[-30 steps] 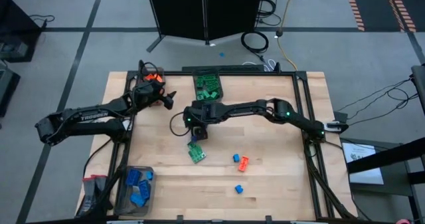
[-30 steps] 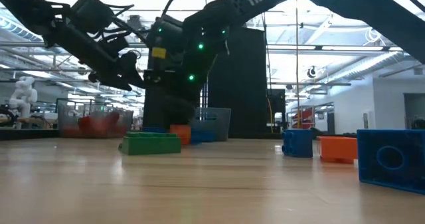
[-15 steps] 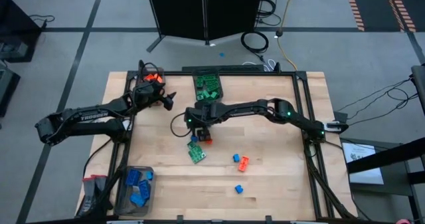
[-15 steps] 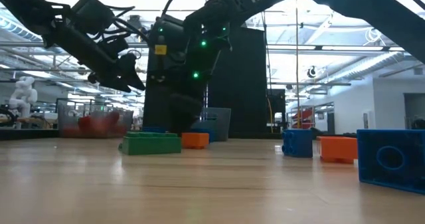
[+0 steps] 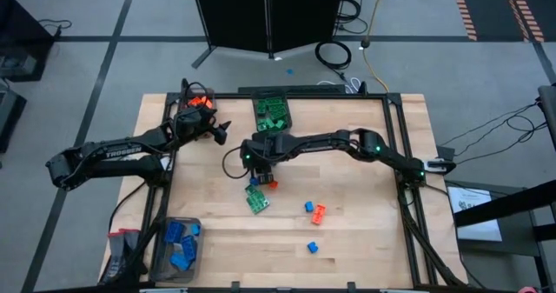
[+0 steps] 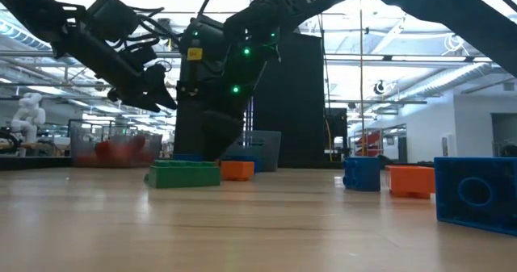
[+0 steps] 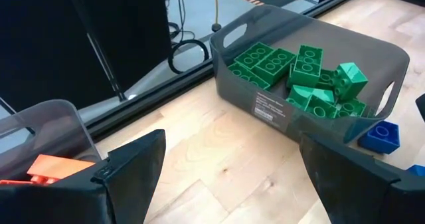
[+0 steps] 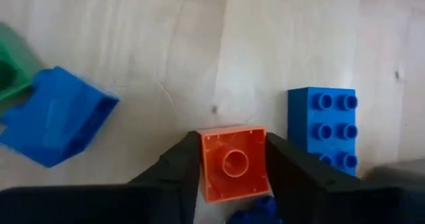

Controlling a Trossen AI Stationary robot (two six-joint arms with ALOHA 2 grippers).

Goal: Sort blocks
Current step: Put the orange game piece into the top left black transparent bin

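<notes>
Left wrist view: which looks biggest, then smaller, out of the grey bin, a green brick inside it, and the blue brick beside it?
1. Grey bin.
2. Green brick.
3. Blue brick, only slightly smaller-looking and partly hidden, so this last ranking is unsure.

The right arm is stretched across the table from the right side toward the middle, with its elbow bent a little. Its wrist is tipped down, so the right gripper [image 5: 263, 180] is held low, close to the tabletop. Its two dark fingers [image 8: 180, 163] are pressed against the two sides of a small orange block [image 8: 233, 163]. The left arm is reached from the left side toward the far left corner of the table. The left gripper [image 5: 218, 129] is kept up in the air, its fingers [image 7: 136, 161] spread wide apart with nothing held between them.
</notes>
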